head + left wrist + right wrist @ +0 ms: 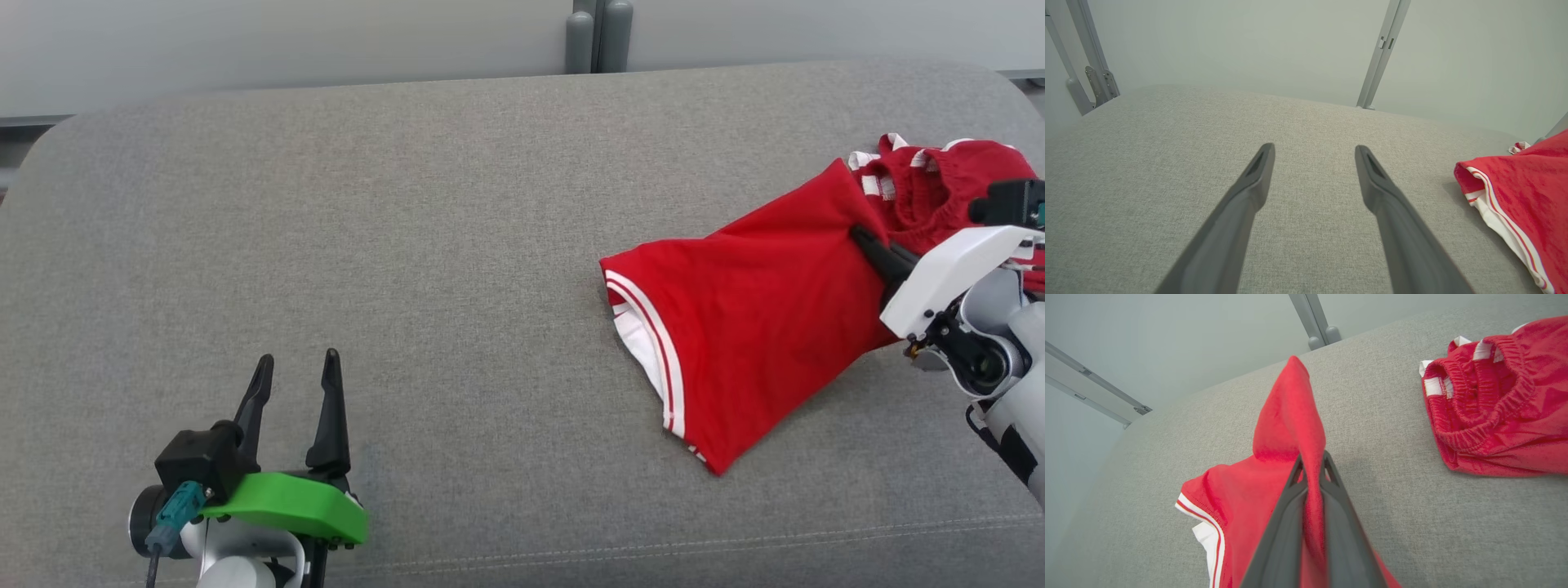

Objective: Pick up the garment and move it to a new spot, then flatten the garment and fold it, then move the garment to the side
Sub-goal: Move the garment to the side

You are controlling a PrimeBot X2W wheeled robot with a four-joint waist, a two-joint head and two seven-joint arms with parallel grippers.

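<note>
The garment (751,327) is a pair of red shorts with white and red trim, lying at the right of the grey padded table (408,245). My right gripper (867,242) is shut on a raised fold of its red cloth, which stands up in a peak between the fingers (1312,473) in the right wrist view. Another red garment with an elastic waistband (1486,396) lies bunched to the right, the held one's striped leg hem (653,343) to the left. My left gripper (295,380) stands open over bare table at the lower left, well apart from the garment (1527,204).
Grey wall panels and a vertical metal post (598,34) run behind the table's far edge. The table's rounded front edge with its seam (653,547) lies close to me. Bare grey cloth stretches across the left and middle of the table.
</note>
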